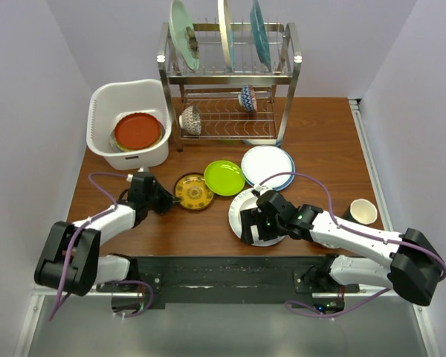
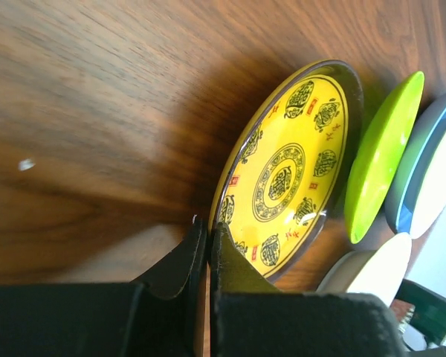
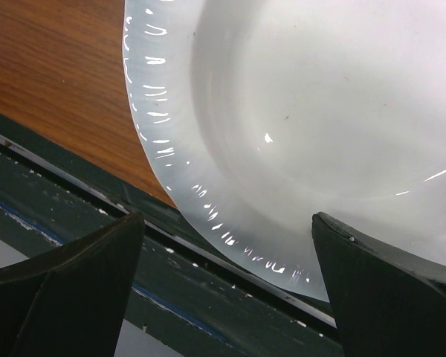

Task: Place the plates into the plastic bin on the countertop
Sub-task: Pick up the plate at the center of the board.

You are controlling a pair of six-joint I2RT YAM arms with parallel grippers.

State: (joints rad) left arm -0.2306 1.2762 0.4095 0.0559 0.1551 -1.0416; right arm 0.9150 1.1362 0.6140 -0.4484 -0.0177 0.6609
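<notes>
A yellow patterned plate [image 1: 194,191] [image 2: 290,171] lies on the countertop [image 1: 320,134]. My left gripper [image 1: 169,199] [image 2: 208,227] is shut on its near-left rim, one finger inside the rim and one outside. A lime green plate [image 1: 224,178] [image 2: 380,152], a blue-rimmed white plate [image 1: 267,165] and a plain white plate [image 1: 256,216] [image 3: 312,126] lie to its right. My right gripper [image 1: 253,223] [image 3: 227,223] stands open with its fingers astride the white plate's near rim. The plastic bin [image 1: 104,104] at the back left holds an orange-red plate [image 1: 137,130].
A two-tier metal dish rack [image 1: 230,82] at the back carries three upright plates on top and two small bowls below. A cream cup [image 1: 363,211] stands at the right. The white plate lies just short of the table's dark front edge [image 3: 208,297].
</notes>
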